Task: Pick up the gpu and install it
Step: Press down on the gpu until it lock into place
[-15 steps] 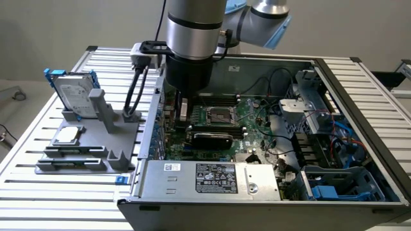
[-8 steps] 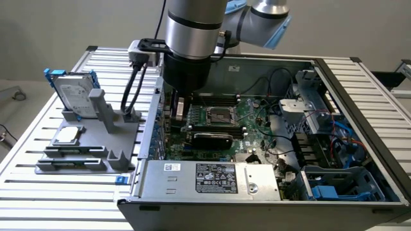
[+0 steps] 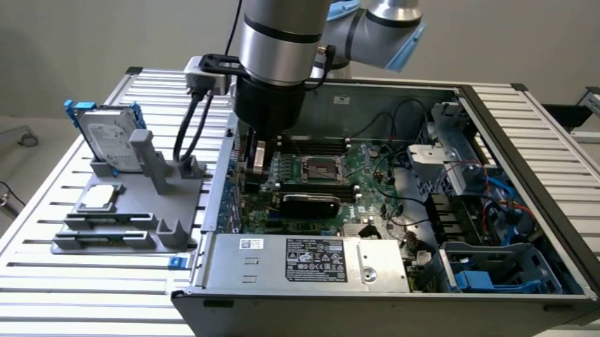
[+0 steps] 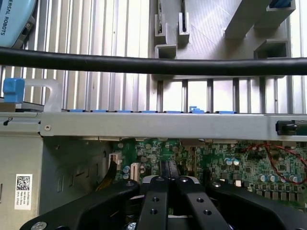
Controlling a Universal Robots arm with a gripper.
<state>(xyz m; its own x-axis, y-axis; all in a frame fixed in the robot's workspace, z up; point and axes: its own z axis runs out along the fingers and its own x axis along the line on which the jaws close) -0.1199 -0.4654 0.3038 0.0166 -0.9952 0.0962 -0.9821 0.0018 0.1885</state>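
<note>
The pincer (image 4: 168, 168) has its two dark fingertips pressed together, and nothing shows between them. In the wrist view it points down into an open computer case, just above the green motherboard (image 4: 230, 163). A white connector (image 4: 135, 172) stands close to the tips, and thin red wires (image 4: 283, 160) loop over the board to one side. Beyond the board runs the case's silver wall (image 4: 168, 125), topped by a row of blue tabs (image 4: 194, 110). A thick black cable (image 4: 153, 67) crosses the whole picture. Past it lie the slatted worktop (image 4: 96, 33) and a grey holding fixture (image 4: 206, 28).

In the exterior view the arm (image 3: 277, 63) reaches straight down into the computer case (image 3: 375, 105), close to the wall at the exterior view's left. The gpu (image 3: 310, 203) is inside the case, its black rounded shroud showing. It sits on the motherboard (image 3: 375, 165), between the CPU socket (image 3: 319, 168) and the labelled power supply (image 3: 310, 260). It is apart from the arm's lower end. Whether it is fully seated I cannot tell.

On the worktop (image 3: 56, 281) at the exterior view's left stands the grey fixture (image 3: 122, 210). It carries an upright hard drive (image 3: 108, 137) in a blue-edged frame and a small square silver chip (image 3: 100, 196).
</note>
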